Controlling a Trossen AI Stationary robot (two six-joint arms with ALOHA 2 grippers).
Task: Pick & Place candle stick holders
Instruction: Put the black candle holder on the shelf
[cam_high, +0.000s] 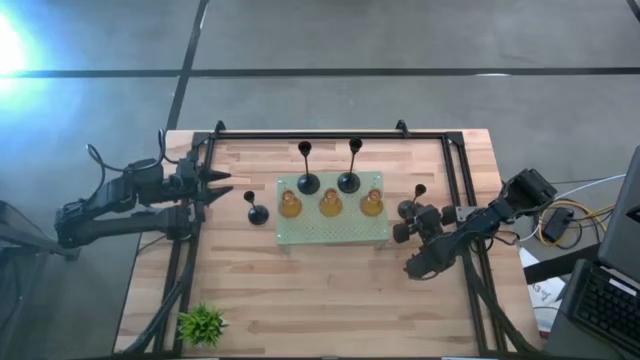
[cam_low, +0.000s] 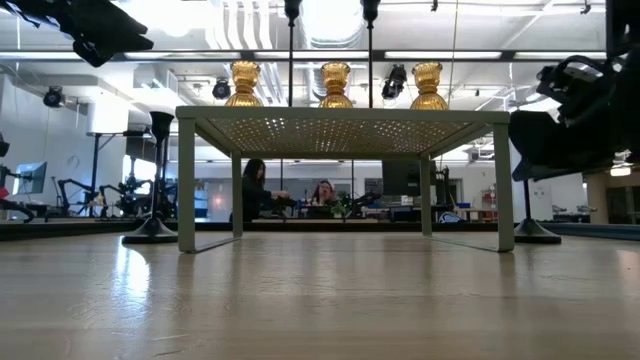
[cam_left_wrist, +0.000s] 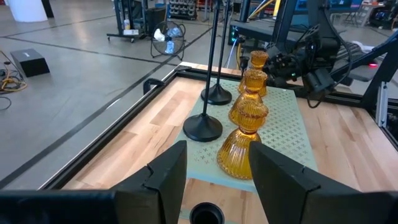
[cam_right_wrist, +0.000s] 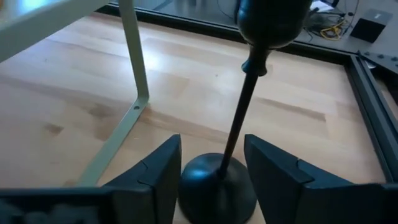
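Three amber glassy holders stand in a row on the pale green perforated board, with two black holders at its far edge. A third black holder stands on the table left of the board; its cup shows below my open left gripper, which is raised. A fourth black holder stands on its round base right of the board. My open right gripper hovers with a finger on either side of its stem, touching nothing.
The board stands on thin legs above the wooden table. A black frame rail runs along the table's far and side edges. A small green plant sits at the near left. People sit in the room behind.
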